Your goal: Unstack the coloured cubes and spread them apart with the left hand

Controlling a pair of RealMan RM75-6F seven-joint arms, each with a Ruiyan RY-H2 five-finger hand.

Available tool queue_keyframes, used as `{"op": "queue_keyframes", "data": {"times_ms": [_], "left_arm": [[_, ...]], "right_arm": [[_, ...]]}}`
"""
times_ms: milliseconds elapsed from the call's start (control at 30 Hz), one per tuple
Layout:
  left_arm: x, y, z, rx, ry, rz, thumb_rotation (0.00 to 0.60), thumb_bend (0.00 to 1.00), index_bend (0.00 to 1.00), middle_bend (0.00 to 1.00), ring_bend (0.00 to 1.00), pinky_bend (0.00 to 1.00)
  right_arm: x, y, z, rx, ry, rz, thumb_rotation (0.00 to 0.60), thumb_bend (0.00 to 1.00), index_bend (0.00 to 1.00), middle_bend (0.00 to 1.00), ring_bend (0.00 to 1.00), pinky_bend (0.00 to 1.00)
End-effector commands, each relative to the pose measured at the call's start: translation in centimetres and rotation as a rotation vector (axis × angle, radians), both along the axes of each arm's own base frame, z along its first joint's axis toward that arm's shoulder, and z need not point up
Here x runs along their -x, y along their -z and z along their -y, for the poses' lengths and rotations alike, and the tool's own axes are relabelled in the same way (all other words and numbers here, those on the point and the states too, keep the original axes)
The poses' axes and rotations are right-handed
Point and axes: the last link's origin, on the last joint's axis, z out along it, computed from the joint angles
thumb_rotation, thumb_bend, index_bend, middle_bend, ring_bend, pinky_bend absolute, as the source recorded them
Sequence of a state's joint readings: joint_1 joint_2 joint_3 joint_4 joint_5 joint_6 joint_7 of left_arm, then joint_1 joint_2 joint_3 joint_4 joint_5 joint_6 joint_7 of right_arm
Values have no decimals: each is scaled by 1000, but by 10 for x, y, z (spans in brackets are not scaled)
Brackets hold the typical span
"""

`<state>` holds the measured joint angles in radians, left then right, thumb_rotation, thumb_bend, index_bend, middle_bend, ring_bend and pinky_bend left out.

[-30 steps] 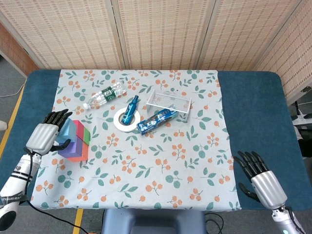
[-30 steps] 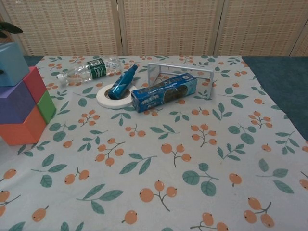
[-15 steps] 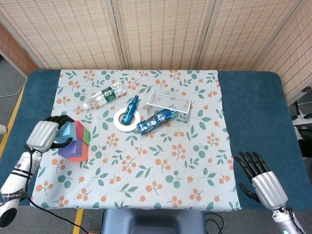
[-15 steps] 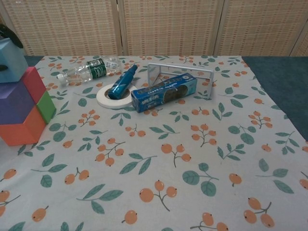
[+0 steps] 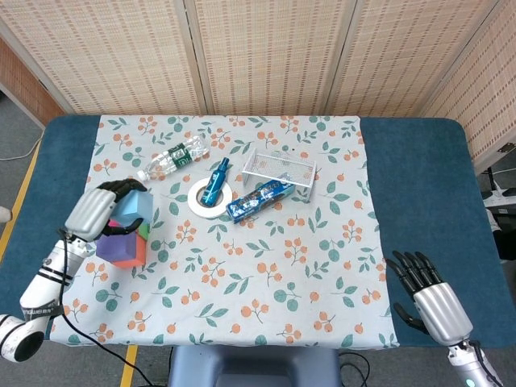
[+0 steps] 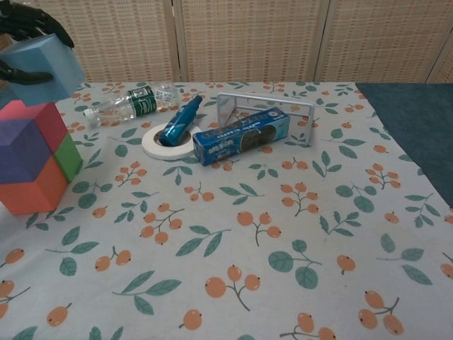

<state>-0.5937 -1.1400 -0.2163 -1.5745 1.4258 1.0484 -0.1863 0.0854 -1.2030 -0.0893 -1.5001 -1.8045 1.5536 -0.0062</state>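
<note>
While your left hand (image 5: 95, 214) has its fingers (image 6: 32, 21) wrapped over the light blue cube (image 5: 131, 209), grasping it clear above the stack (image 6: 35, 159), keep the grip firm and carry it sideways before lowering, so its lower edge does not catch the red cube (image 6: 34, 119) or purple cube (image 6: 21, 150) just beneath it. The green cube (image 6: 68, 157) and orange cube (image 6: 32, 193) sit under those, all touching, at the left edge of the floral cloth (image 5: 266, 274) on the tabletop (image 5: 419, 185). I judge the best landing ground to be the bare cloth in front of the stack and to its right, toward the robot; set the cube flat, then let go only once it rests. Behind the stack and to its right lies a plastic bottle (image 5: 172, 158). Further right of the stack are a tape roll (image 5: 211, 199) with a blue tube (image 5: 216, 181) lying across it, a blue packet (image 5: 260, 200) and a wire rack (image 5: 280, 169), so avoid swinging that way. Your right hand (image 5: 431, 298) rests far to the right of the stack, fingers spread and holding nothing, well out of the way.
</note>
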Motion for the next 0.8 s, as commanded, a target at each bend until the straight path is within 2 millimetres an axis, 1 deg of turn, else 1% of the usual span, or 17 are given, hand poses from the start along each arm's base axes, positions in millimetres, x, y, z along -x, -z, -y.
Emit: {"op": "queue_keyframes", "data": {"times_ms": [33, 167, 300, 367, 500, 533, 600, 667, 700, 733, 800], "left_arm": [[-29, 21, 18, 53, 104, 0, 600, 394, 373, 506, 500, 287], [-43, 45, 28, 125, 128, 17, 600, 394, 359, 494, 478, 267], [-60, 84, 33, 204, 155, 14, 600, 393, 349, 480, 461, 248], [-67, 103, 32, 212, 182, -13, 600, 393, 346, 479, 458, 244], [-74, 134, 24, 216, 198, -51, 600, 393, 337, 473, 452, 237], [-74, 139, 22, 216, 196, -60, 600, 393, 333, 468, 444, 230], [-70, 150, 18, 221, 184, -83, 600, 390, 285, 438, 409, 176], [-63, 158, 15, 213, 169, -123, 600, 368, 107, 324, 306, 96], [-61, 160, 14, 210, 163, -136, 600, 358, 49, 264, 261, 89], [-60, 162, 14, 208, 157, -139, 600, 352, 8, 195, 211, 87], [-58, 165, 13, 212, 147, -138, 600, 347, 0, 93, 123, 78]], "right_arm": [[0, -1, 1, 6, -2, 7, 600, 247, 0, 0, 0, 0], [0, 2, 4, 8, -1, 28, 600, 247, 0, 0, 0, 0], [0, 7, 4, -20, -1, 55, 600, 247, 0, 0, 0, 0], [1, 8, 4, -38, 6, 64, 600, 247, 0, 0, 0, 0], [1, 5, 5, -39, 5, 77, 600, 247, 0, 0, 0, 0], [1, 4, 5, -38, 4, 81, 600, 247, 0, 0, 0, 0], [2, 0, 5, -29, 4, 83, 600, 247, 0, 0, 0, 0], [3, -2, 6, -22, 8, 83, 600, 247, 0, 0, 0, 0], [3, -2, 7, -21, 11, 84, 600, 247, 0, 0, 0, 0], [4, -3, 7, -20, 13, 85, 600, 246, 0, 0, 0, 0], [4, -3, 8, -17, 18, 97, 600, 246, 0, 0, 0, 0]]}}
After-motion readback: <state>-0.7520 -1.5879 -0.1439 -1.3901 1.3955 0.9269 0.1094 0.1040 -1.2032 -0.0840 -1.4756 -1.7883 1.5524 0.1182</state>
